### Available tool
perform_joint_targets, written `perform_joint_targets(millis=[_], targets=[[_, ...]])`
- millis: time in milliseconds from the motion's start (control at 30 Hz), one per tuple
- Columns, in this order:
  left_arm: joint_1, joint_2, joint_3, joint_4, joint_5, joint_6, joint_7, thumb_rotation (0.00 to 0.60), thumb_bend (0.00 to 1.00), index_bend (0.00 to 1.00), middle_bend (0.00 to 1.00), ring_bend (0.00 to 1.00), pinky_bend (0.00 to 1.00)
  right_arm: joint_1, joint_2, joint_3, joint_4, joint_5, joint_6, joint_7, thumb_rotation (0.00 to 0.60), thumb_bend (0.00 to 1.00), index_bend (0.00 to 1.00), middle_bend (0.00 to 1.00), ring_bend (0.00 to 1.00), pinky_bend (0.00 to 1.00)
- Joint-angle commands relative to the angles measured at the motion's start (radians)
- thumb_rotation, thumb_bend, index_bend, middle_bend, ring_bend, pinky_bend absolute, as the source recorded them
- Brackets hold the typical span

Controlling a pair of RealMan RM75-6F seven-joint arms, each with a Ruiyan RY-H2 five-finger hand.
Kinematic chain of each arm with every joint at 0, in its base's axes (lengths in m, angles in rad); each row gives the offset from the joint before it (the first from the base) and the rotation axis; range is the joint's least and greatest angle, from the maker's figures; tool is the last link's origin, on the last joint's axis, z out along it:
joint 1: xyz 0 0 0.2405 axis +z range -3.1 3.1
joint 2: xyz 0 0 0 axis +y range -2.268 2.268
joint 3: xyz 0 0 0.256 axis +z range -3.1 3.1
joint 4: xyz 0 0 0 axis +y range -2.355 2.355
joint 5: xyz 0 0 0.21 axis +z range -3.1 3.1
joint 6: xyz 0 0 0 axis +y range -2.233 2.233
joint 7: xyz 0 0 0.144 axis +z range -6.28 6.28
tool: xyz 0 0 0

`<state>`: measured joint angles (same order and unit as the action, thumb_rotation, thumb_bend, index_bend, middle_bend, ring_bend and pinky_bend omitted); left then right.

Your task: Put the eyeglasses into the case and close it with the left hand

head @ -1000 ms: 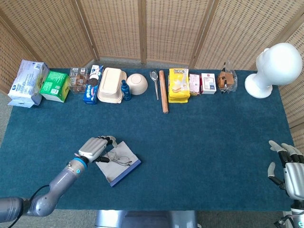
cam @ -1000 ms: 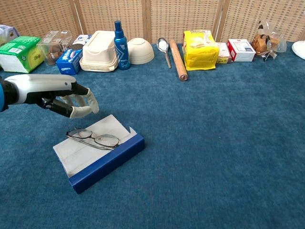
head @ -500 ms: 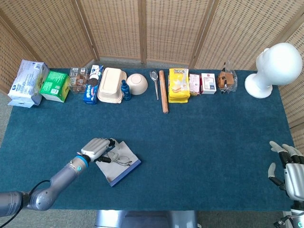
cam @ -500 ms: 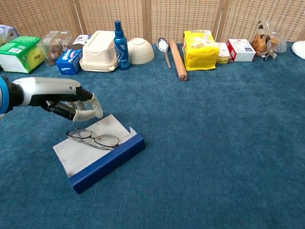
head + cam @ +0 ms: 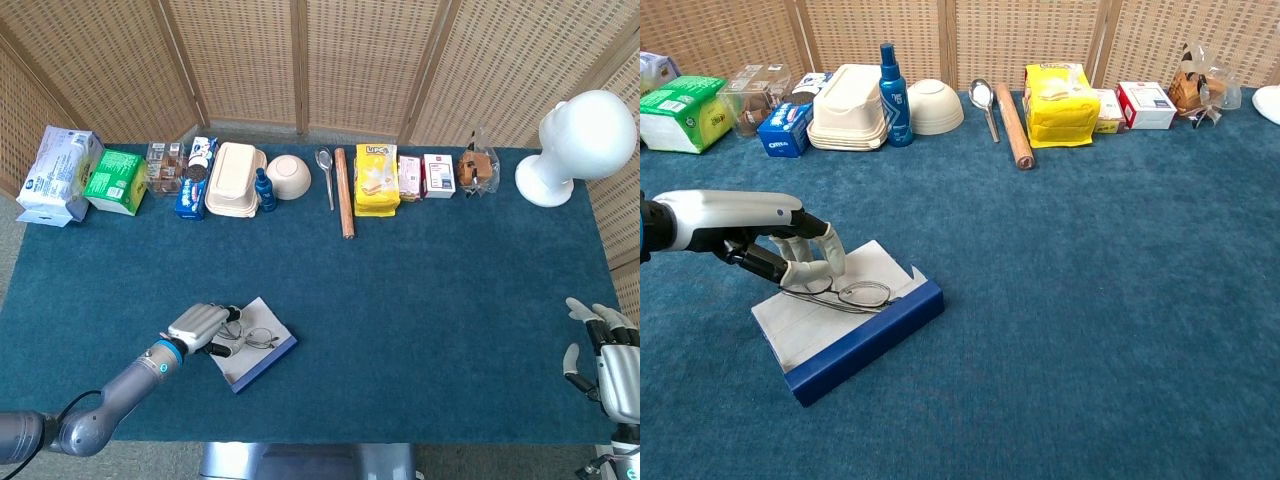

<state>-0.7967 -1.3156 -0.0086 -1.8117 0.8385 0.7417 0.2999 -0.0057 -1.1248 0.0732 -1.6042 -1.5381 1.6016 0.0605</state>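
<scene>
Low in the frame's left half, the glasses (image 5: 840, 293) are lying on the open case (image 5: 845, 318). The left hand (image 5: 790, 250) is curling its fingers (image 5: 826, 262) down onto their left end; whether it is gripping them, I cannot tell. The right hand (image 5: 603, 355) is resting at lower right, fingers spread, holding nothing.

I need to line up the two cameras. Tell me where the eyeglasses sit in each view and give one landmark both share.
Head view: the eyeglasses lie lower left of centre, on the open case, by the left hand.
Chest view: the eyeglasses lie left of centre, on the case, with the left hand at their left end.
Shared landmark: the blue bottle in the back row.
</scene>
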Motion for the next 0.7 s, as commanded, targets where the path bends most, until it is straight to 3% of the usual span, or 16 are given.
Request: perform_joint_targets(millis=[33, 700], targets=[[-0.001, -0.002, 0.004, -0.001, 0.002, 0.001, -0.003, 0.283, 0.44, 0.3, 0.27, 0.29, 0.24, -0.002, 0.001, 0.0, -0.001, 0.0, 0.002, -0.001, 0.502, 0.68, 0.17, 0.31, 0.17, 0.2], [0.033, 0.048, 0.037, -0.122, 0.134, 0.007, -0.083, 0.284, 0.44, 0.3, 0.27, 0.29, 0.24, 0.001, 0.005, 0.0, -0.018, -0.008, 0.002, -0.017, 0.504, 0.68, 0.17, 0.31, 0.17, 0.2]])
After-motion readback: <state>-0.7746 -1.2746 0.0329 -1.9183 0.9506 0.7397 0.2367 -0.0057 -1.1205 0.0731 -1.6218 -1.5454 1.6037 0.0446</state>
